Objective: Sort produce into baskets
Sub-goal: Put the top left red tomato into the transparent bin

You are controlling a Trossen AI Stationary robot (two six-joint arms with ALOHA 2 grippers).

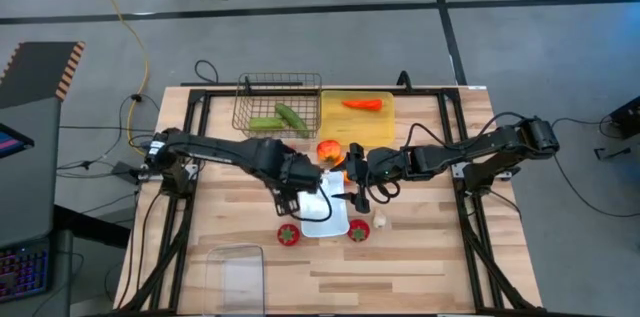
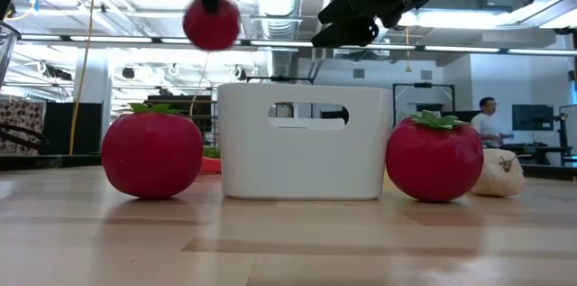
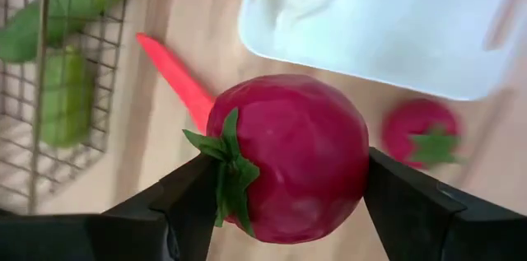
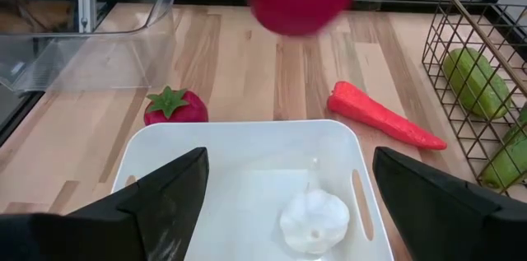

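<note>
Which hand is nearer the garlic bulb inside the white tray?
Right. The right hand hangs open just over the white tray, the garlic bulb between its fingers. The left hand, gripping a red fruit, is off beyond the tray's far rim.

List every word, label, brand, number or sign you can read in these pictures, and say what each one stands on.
None can be read.
The white tray, the red round fruits and the wire mesh basket bear no lettering.
Screens in the room behind the table are too small and blurred to read.
The striped hazard marking on the floor is a pattern only, with no words.
</note>
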